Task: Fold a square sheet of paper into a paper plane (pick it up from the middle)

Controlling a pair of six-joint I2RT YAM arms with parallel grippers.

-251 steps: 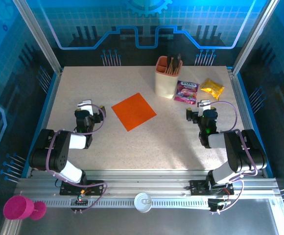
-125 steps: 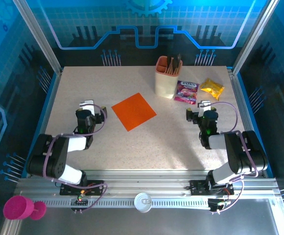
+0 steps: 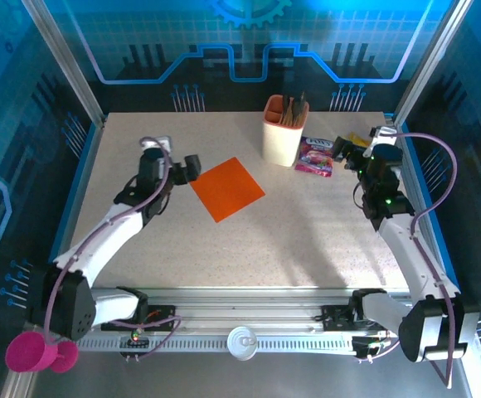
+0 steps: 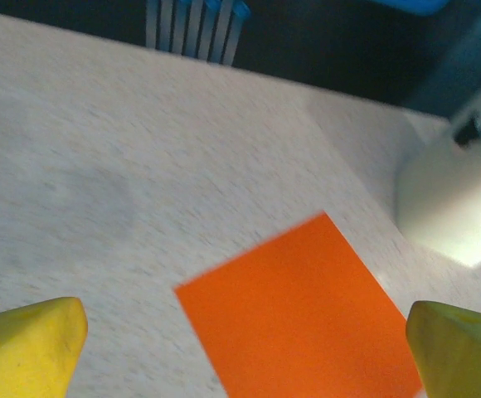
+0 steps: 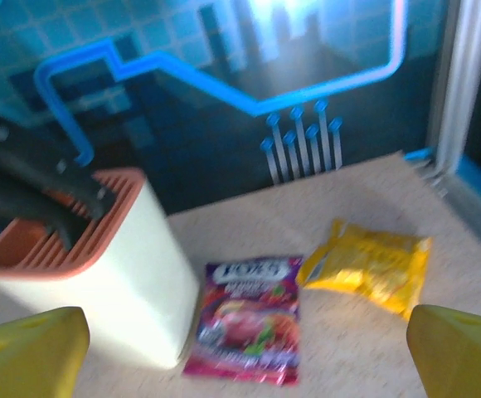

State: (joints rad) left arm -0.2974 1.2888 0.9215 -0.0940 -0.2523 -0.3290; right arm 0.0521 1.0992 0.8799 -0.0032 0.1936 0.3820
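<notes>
The square sheet of paper (image 3: pixel 227 188) is bright orange and lies flat and unfolded on the speckled table, turned like a diamond. No paper plane is in view. My left gripper (image 3: pixel 191 168) hovers open at the sheet's left corner. In the left wrist view the sheet (image 4: pixel 307 315) lies between and ahead of the yellow fingertips (image 4: pixel 29 344), with nothing held in the left gripper (image 4: pixel 245 344). My right gripper (image 3: pixel 347 149) is open over the back right of the table, above the snack packets, and the right gripper (image 5: pixel 245 348) is likewise empty.
A peach holder cup (image 3: pixel 282 133) with dark utensils stands behind the sheet, seen also as the cup (image 5: pixel 91 265). A purple snack packet (image 5: pixel 245 319) and a yellow packet (image 5: pixel 369 265) lie to its right. Blue frame walls bound the table.
Both arms have stretched forward from their folded pose. The left gripper moved up to the sheet's left corner; the right gripper swung back and right over the snack packets. The sheet has not moved.
</notes>
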